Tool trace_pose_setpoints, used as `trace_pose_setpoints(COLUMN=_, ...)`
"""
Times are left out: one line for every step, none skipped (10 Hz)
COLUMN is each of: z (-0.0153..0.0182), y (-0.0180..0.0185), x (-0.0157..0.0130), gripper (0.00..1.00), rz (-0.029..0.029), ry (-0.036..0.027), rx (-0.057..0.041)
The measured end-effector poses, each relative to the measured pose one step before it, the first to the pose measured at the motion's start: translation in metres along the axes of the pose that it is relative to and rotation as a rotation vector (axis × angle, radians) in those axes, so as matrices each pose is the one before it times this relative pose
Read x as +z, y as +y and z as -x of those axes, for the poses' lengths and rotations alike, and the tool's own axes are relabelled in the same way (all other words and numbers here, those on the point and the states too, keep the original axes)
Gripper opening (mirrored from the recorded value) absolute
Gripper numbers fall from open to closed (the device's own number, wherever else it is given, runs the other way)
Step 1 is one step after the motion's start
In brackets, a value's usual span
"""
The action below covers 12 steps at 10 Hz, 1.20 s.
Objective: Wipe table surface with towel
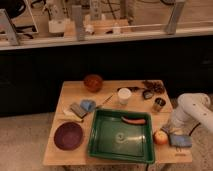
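Note:
The table surface (75,92) is a light tan wooden top that fills the middle of the camera view. The towel (77,110), a small flat grey-blue cloth, lies on the table's left part, just left of the green tray (100,142) and touching a rounded light-blue lump (88,104). My white arm (192,107) reaches in from the right. My gripper (168,130) hangs low over the table's front right, between an apple (160,137) and a folded brighter-blue pad (180,141). It is far from the towel.
An orange-red stick (134,120) lies in the tray. A purple plate (68,136) sits front left, a brown bowl (93,81) at the back, a white cup (124,95) and a metal cup (159,104) behind the tray, and dark items (152,86) back right.

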Motion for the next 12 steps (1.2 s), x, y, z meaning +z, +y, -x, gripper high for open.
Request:
trace_pose_setpoints(z=-0.01035, y=-0.00812, x=0.00273, gripper=0.00, rz=0.00325, ry=0.01264, rx=0.03261)
trace_pose_setpoints(z=-0.00530, y=-0.00748, x=0.00087, gripper=0.00, rz=-0.00259, ry=0.00567, rx=0.01917)
trace_pose_setpoints(z=-0.00310, y=-0.01084, x=0.00011, gripper=0.00, rz=-0.00752, ry=0.00319, rx=0.02122)
trace_pose_setpoints(z=-0.00019, y=-0.01019, x=-0.00082, gripper=0.00, rz=-0.00862, ry=0.00053, rx=0.01418)
trace_pose_setpoints(z=0.00314, y=-0.01250, x=-0.00174, gripper=0.00, rz=-0.01167, ry=-0.00135, rx=0.01090)
trace_pose_setpoints(z=0.00576, y=-0.00677, x=-0.00089, gripper=0.00, rz=-0.00786, ry=-0.00500, rx=0.00217)
trace_pose_setpoints(z=0.00329, y=-0.00119, x=0.00030, gripper=0.00, rz=-0.00460, ry=-0.00419, rx=0.00168)
trace_pose_setpoints(z=0.01088, y=-0.00110, x=-0.00163, gripper=0.00, rz=-0.01076, ry=-0.00996, rx=-0.00947)
trace_pose_setpoints(z=0.01510, y=0.00088, x=-0.00276, gripper=0.00, rz=-0.00962, ry=-0.01441, rx=-0.01620)
trace_pose_setpoints(z=0.01607, y=0.00098, x=-0.00313, gripper=0.00, rz=-0.00900, ry=-0.01567, rx=-0.02057)
trace_pose_setpoints(z=0.01165, y=0.00524, x=-0.00257, gripper=0.00, rz=-0.00270, ry=-0.01453, rx=-0.01813)
trace_pose_setpoints(z=0.00670, y=0.00640, x=-0.00507, gripper=0.00, rz=-0.00438, ry=-0.01115, rx=-0.01849)
